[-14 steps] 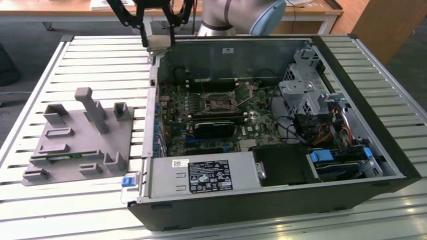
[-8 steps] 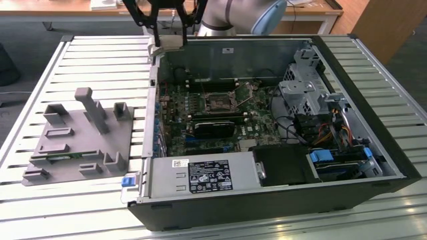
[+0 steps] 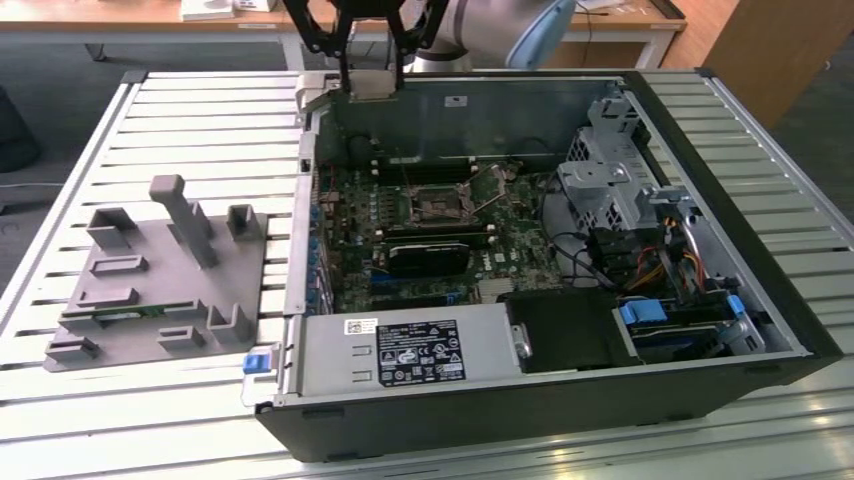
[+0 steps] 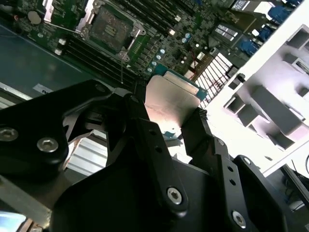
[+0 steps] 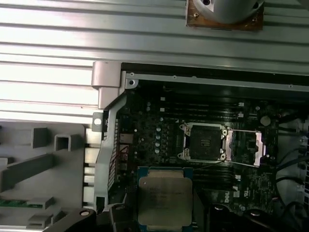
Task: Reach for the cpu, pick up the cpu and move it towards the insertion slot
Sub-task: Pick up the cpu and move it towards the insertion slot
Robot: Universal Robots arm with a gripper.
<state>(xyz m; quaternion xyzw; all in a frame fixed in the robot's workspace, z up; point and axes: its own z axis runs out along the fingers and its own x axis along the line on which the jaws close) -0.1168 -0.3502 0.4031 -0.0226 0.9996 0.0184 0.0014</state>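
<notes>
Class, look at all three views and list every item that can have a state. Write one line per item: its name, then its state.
cpu: held in the gripper, lifted above the case
gripper: jaws shut on the cpu's edges
insertion slot: open and empty, its cover frame swung aside
computer case: lying on its side, side panel off
grey fixture: lying on the table beside the case

A grey fixture block [image 3: 160, 280] sits on the slatted table [image 3: 200, 110] beside the open computer case [image 3: 694, 330]. Inside the case are a labelled power supply [image 3: 407, 352] and a black card [image 3: 430, 255].
</notes>
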